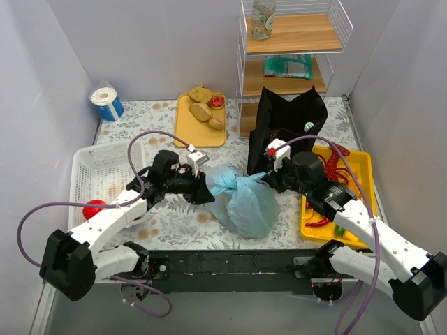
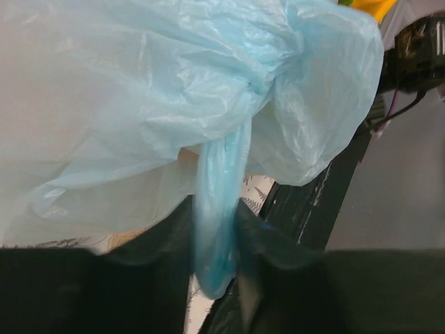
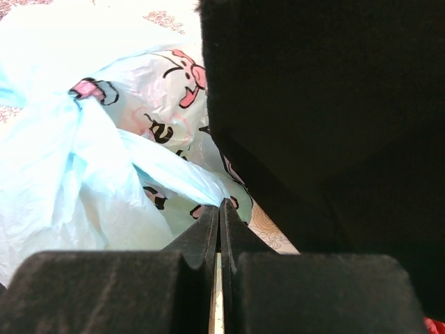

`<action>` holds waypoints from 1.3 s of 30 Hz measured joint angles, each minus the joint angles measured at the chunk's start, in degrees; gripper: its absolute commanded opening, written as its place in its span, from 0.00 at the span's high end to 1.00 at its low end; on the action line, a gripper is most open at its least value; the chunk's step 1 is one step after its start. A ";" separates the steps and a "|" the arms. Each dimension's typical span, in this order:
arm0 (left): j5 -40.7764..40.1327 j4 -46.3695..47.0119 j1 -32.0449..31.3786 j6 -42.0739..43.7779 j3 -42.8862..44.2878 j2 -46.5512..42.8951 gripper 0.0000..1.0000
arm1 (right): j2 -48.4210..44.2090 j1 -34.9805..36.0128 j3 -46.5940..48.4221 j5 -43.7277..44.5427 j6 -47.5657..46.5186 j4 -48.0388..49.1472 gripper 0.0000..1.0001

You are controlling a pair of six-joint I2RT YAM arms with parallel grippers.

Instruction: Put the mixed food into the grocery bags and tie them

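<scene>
The light-blue grocery bag [image 1: 244,204] with cartoon prints lies bulging mid-table, its handles knotted [image 1: 234,183]. My left gripper [image 1: 208,192] is at the knot's left; in the left wrist view its jaws [image 2: 217,212] stand slightly apart on either side of a hanging blue handle strand [image 2: 221,209], without squeezing it. From the right, my right gripper [image 1: 269,183] [image 3: 220,205] is shut, pinching the tip of the other handle strand [image 3: 167,170]. The black grocery bag [image 1: 290,125] stands upright behind it. Loose food lies on a yellow board [image 1: 183,125] and a yellow tray [image 1: 360,164].
A white lattice basket [image 1: 105,167] sits at the left with a red round thing [image 1: 94,208] in it. A wire shelf [image 1: 293,42] at the back holds a bottle [image 1: 263,19] and a green packet [image 1: 288,66]. A blue-and-white roll [image 1: 106,103] stands far left.
</scene>
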 measured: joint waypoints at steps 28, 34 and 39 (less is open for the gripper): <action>-28.76 6.84 -1.64 -29.49 -17.94 -32.28 1.00 | -11.76 -1.70 -10.71 16.09 17.14 3.32 0.99; -32.65 4.35 -1.64 -37.44 -20.09 -38.40 1.00 | -12.11 -7.58 -12.22 9.40 18.29 6.49 0.99; -33.29 3.43 -1.64 -39.17 -20.37 -39.19 1.00 | -12.87 -9.11 -12.85 7.54 18.27 6.43 0.99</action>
